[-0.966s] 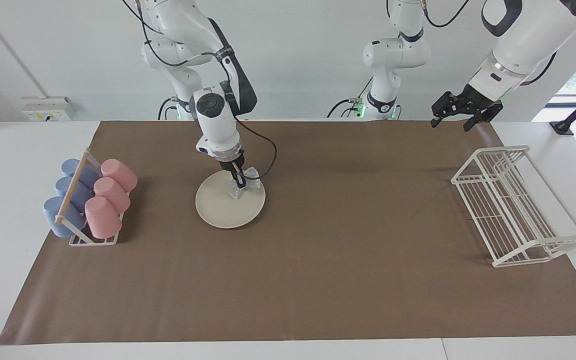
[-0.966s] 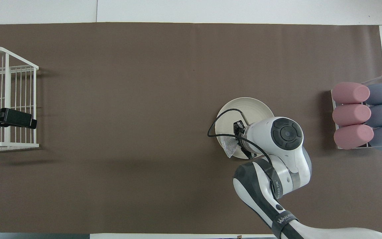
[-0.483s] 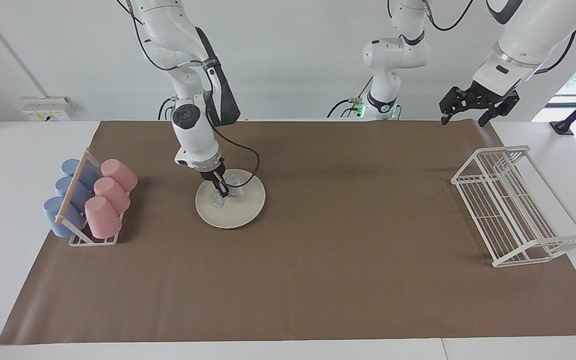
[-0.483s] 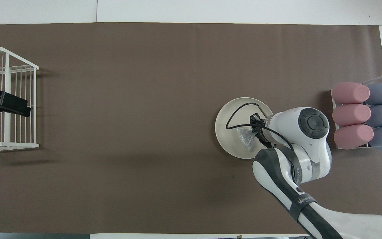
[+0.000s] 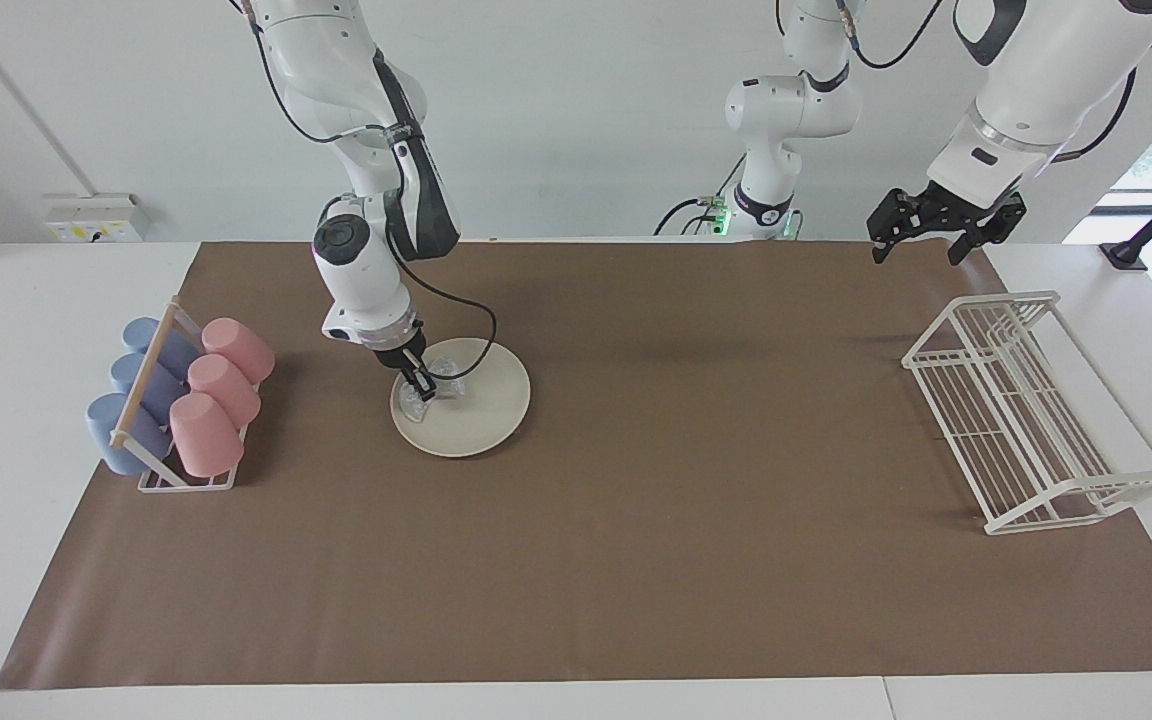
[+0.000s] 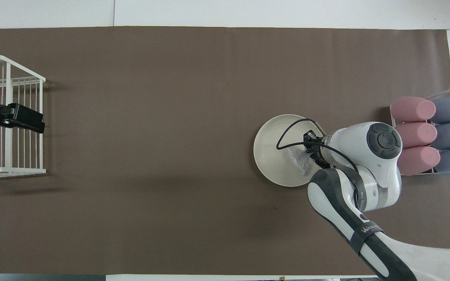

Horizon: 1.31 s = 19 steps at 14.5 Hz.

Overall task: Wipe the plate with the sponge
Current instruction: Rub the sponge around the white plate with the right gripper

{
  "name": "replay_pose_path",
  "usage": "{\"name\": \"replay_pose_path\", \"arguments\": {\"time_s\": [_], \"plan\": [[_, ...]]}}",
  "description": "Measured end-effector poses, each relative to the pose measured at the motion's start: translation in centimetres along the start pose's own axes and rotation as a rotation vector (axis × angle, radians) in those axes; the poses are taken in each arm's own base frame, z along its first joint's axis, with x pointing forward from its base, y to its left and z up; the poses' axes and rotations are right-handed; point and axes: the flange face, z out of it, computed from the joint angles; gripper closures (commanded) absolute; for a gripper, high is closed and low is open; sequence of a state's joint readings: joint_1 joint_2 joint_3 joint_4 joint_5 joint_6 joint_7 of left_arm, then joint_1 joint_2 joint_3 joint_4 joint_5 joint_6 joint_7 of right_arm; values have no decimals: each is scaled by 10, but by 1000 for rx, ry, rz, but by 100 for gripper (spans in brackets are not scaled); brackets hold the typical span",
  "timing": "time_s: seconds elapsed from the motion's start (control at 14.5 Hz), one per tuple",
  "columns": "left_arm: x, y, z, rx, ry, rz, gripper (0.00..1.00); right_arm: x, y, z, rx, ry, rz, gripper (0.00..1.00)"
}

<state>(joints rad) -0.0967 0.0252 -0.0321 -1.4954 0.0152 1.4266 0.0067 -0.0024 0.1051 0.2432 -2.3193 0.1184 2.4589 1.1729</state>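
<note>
The cream-white plate (image 5: pixel 484 410) lies on the brown mat toward the right arm's end of the table; it also shows in the overhead view (image 6: pixel 274 150). My right gripper (image 5: pixel 423 386) is shut on the silvery sponge (image 5: pixel 444 372) and presses it on the plate's part beside the cup rack. In the overhead view the right gripper (image 6: pixel 309 150) and the sponge (image 6: pixel 299 160) lie over the same part of the plate. My left gripper (image 5: pixel 939 228) is open and empty, raised over the white wire rack (image 6: pixel 10 117), and waits.
A rack of pink and blue cups (image 5: pixel 181 400) stands beside the plate at the right arm's end, also in the overhead view (image 6: pixel 428 136). The white wire rack (image 5: pixel 1026 410) stands at the left arm's end. The brown mat (image 5: pixel 636 520) covers the table.
My right gripper has slid the sponge across the plate, from the rim nearest the table's middle toward the cup rack. The left gripper has shifted slightly over the wire rack.
</note>
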Motion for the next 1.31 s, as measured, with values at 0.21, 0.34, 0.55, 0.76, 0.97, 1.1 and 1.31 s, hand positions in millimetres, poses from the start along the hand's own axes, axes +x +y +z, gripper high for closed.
{"name": "replay_pose_path", "arguments": {"time_s": [0.21, 0.34, 0.55, 0.76, 0.97, 1.1, 1.31], "plan": [[2, -1, 3, -1, 9, -6, 0, -24, -10, 4, 18, 3, 67, 100], [5, -1, 5, -8, 26, -27, 0, -51, -20, 9, 42, 3, 110, 100], [6, 0, 11, -11, 20, -38, 0, -74, -26, 12, 58, -13, 166, 100], [4, 0, 16, -11, 8, -44, 0, -81, -28, 13, 63, -46, 195, 100], [0, 1, 21, -12, -5, -43, 0, -77, -27, 13, 67, -46, 133, 100], [-3, 1, 24, -12, -12, -44, 0, -56, -24, 11, 76, -44, 73, 100], [-6, -2, 24, -12, -12, -50, 0, -16, -15, 8, 85, -31, 8, 100]]}}
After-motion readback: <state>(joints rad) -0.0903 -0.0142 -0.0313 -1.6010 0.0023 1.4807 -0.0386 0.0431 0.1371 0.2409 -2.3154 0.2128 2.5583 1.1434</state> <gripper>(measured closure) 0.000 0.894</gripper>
